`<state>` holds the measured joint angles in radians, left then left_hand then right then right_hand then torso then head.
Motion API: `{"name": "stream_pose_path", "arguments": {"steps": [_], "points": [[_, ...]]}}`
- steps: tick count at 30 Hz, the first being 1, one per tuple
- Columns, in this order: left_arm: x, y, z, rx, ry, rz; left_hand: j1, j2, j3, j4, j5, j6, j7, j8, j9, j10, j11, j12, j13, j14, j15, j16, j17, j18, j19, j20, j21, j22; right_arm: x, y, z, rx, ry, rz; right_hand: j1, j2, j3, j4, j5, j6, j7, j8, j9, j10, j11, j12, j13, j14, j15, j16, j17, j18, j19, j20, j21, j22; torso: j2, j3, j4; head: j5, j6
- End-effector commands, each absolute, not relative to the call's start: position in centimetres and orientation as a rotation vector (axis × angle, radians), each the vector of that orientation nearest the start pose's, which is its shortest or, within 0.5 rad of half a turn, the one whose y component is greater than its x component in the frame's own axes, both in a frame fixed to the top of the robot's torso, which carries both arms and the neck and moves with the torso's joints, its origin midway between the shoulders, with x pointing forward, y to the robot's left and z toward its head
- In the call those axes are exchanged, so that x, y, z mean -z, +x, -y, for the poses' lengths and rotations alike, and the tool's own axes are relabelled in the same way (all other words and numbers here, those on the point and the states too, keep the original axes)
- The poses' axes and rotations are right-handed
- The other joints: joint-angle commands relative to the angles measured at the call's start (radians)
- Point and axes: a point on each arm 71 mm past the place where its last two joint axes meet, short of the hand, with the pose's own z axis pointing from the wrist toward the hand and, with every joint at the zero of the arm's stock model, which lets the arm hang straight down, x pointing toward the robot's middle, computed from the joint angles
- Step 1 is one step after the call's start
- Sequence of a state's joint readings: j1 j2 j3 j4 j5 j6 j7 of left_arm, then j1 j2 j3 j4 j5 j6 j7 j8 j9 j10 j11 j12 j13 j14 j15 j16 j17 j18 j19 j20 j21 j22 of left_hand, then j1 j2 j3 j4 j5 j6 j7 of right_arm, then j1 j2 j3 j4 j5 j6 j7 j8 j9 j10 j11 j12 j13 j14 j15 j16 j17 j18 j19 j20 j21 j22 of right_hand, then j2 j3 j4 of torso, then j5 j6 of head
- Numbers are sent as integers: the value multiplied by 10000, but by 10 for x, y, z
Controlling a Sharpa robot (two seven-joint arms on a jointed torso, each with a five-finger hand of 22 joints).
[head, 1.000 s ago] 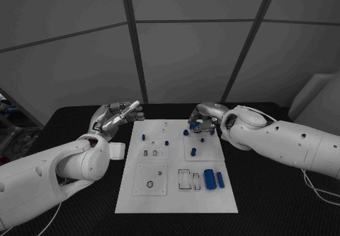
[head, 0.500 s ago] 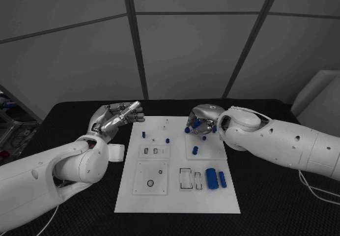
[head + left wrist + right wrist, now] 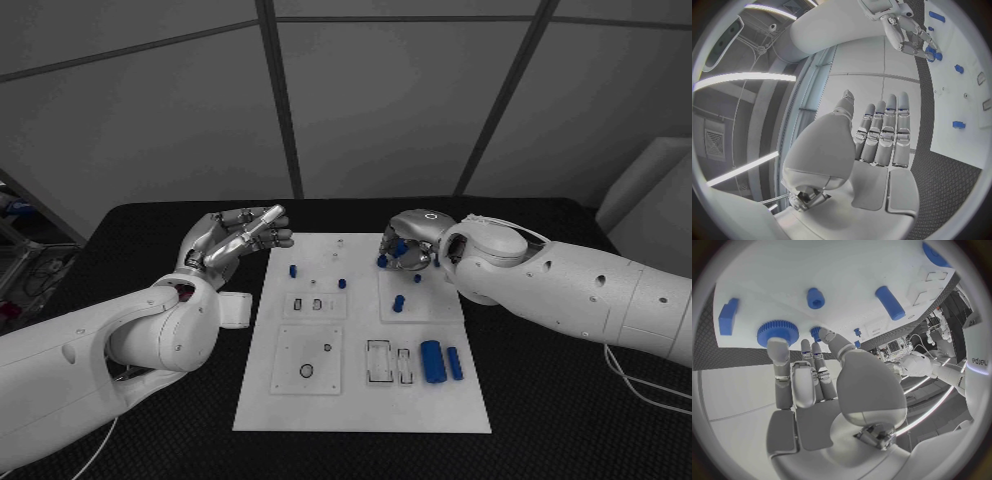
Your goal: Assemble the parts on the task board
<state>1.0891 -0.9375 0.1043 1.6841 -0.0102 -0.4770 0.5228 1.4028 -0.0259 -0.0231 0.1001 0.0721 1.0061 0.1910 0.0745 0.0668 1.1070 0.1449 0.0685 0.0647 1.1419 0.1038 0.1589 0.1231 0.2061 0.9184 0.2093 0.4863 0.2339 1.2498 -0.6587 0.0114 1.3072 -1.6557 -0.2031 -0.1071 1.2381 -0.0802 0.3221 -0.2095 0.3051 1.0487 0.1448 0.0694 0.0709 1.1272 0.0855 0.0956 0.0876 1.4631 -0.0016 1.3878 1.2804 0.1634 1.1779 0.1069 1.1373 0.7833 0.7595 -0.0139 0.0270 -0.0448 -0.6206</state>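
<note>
Right hand [image 3: 408,250] sits at the far right of the task board [image 3: 361,405], fingertips [image 3: 778,346] on a blue gear [image 3: 777,331]; grip looks like a light pinch to seat or turn it, but I can't tell if it's truly clamped. Left hand [image 3: 238,238] is raised off the board's far left corner, fingers straight and together, holding nothing, probably parked clear. Nearby short blue pegs [image 3: 816,298] and a block [image 3: 728,316] crowd the gear; larger cylinders [image 3: 430,360] lie near the board's front, well apart on the tabletop [image 3: 562,420] side.

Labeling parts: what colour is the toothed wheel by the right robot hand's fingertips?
Blue. The toothed wheel shows best in the right wrist view, on the white board.
</note>
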Motion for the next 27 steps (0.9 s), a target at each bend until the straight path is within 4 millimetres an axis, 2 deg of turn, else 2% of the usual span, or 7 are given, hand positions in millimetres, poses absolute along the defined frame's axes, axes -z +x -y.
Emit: {"name": "stream_pose_path", "arguments": {"steps": [1,6,11,27], "points": [[154,462,-222,15654,-10982,-11765,-94,0,5,-40,-56,17,81,-69,-13,-44,55,-56,-12,-45,14,-45,4,-271,-35,-2,44,9,154,536,163,-4990,-3539,-15694,26,-87,74,11,-27,-80,8,-62,-10,78,28,56,-15,568,71,49,24,-201,71,21,68,35,45,11,5,6,1],[154,463,-223,15615,-10997,-11765,-95,7,6,-45,-55,15,84,-73,-13,-52,59,-57,-12,-50,18,-52,5,-272,-45,-1,49,13,153,535,161,-5052,-3567,-15651,20,-87,134,29,-31,-100,15,-59,-11,110,27,67,-19,569,71,82,57,-206,67,23,118,87,64,10,6,11,-43],[155,463,-223,15598,-11009,-11772,-95,7,6,-45,-55,15,84,-73,-13,-52,59,-57,-12,-50,18,-52,5,-272,-45,-1,49,13,154,536,159,-5066,-3606,-15702,13,-100,178,42,-48,-128,15,-62,-15,125,26,69,-26,570,72,106,80,-212,68,26,165,141,82,5,35,-7,-57],[155,464,-225,15541,-11051,-11812,-95,26,12,-52,-53,6,92,-83,-15,-72,66,-62,-14,-52,22,-60,8,-273,-61,2,61,20,158,538,156,-5018,-3760,-16201,75,-40,504,97,-114,3,-3,5,21,278,0,97,-55,559,55,180,133,-222,19,20,335,304,134,-1,42,-40,-52]]}}
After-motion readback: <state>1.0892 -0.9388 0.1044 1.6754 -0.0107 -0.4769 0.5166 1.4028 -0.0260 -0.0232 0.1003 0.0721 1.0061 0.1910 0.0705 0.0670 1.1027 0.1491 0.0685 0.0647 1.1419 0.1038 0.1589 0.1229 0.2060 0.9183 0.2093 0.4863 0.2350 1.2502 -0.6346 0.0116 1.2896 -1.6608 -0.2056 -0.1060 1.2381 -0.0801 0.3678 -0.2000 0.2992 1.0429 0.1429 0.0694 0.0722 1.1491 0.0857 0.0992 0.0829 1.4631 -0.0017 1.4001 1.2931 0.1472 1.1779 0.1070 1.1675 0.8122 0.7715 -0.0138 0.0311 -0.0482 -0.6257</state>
